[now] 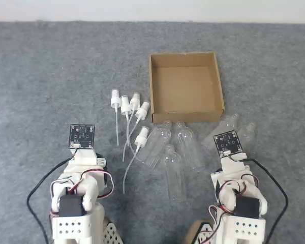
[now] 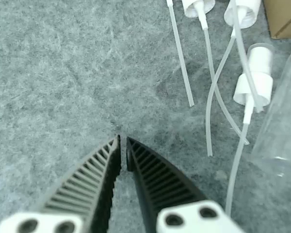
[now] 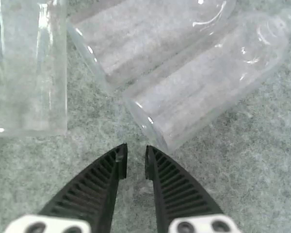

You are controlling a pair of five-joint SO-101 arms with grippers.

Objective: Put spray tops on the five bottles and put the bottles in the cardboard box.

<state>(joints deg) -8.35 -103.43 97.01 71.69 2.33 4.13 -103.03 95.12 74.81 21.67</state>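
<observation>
Five bottles [image 1: 174, 173] (all flat) beside box [image 1: 185, 116]

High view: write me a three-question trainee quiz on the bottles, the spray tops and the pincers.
1. How many spray tops lie loose, off any bottle?
2. True or false: the bottles stand upright inside the cardboard box.
3. The left pincer holds: A) a spray top; B) a bottle; C) nothing.

Key: 1) five; 2) false, they lie on their sides outside it; 3) C.
</observation>
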